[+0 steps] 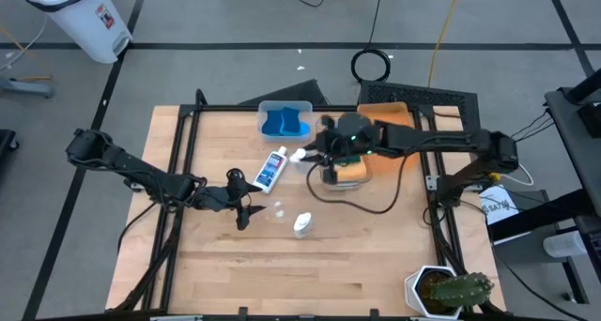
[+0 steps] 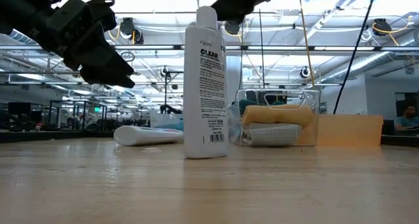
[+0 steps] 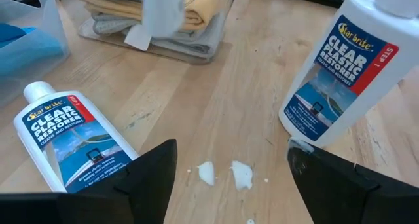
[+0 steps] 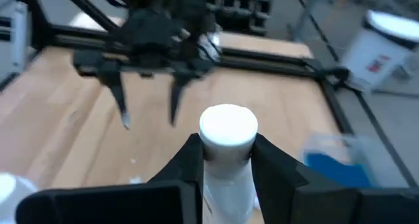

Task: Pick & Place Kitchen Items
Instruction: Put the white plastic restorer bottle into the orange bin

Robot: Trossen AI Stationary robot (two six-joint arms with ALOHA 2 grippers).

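Observation:
A white bottle [image 1: 302, 224] stands upright on the table; it also shows in the low view [image 2: 205, 86] and the left wrist view [image 3: 340, 73]. A second one [image 1: 272, 168] lies on its side. My left gripper [image 1: 242, 210] is open and empty, above the table between the two. My right gripper [image 1: 305, 156] is shut on a third white bottle [image 4: 228, 129] near the clear bin [image 1: 327, 178] that holds folded yellow and grey cloths [image 2: 278, 122]. Blue cloth pieces [image 1: 285, 122] lie in another clear bin. My right gripper pinches the white bottle between its two fingers [image 4: 190, 162], just below the round cap [image 4: 228, 124]. The cap end points up. The bottle's lower part hangs below the gripper.
An orange tray [image 1: 385, 114] lies behind the cloth bin. A potted cactus [image 1: 451, 288] stands at the near right corner. A cable [image 1: 376, 204] loops over the table by the cloth bin. Small white specks [image 3: 222, 173] lie on the wood under my left gripper.

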